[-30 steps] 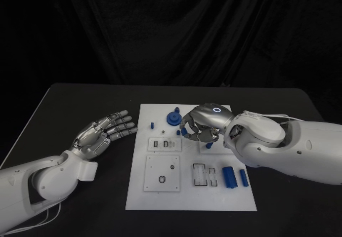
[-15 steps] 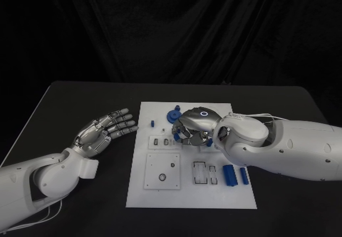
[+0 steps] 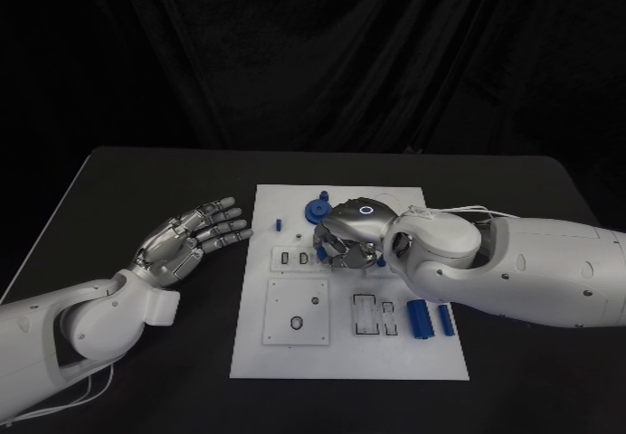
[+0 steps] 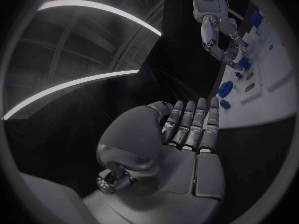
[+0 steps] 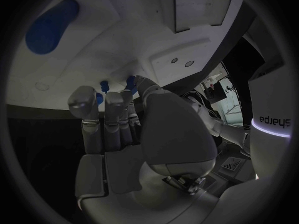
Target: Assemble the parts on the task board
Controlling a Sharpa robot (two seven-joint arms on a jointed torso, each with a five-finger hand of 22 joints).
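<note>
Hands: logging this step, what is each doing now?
Left hand: open, palm sideways, holding nothing.
Right hand: over the task board; grip cannot be told.

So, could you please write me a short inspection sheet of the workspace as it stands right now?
Surface: black table, with the white task board lying in its middle.
Job's things: blue gear-like part at the board's far end; small blue peg beside it; two blue cylinders near the board's right edge.
Clutter: nothing seen.
Hands: left hand is off the board to its left, palm sideways, fingers apart, holding nothing. Right hand is over the board's middle with fingers curled down; a small blue part shows at its fingertips, hold unclear.
Cables: thin white cable along the right arm.
Surroundings: black curtain behind the table.
</note>
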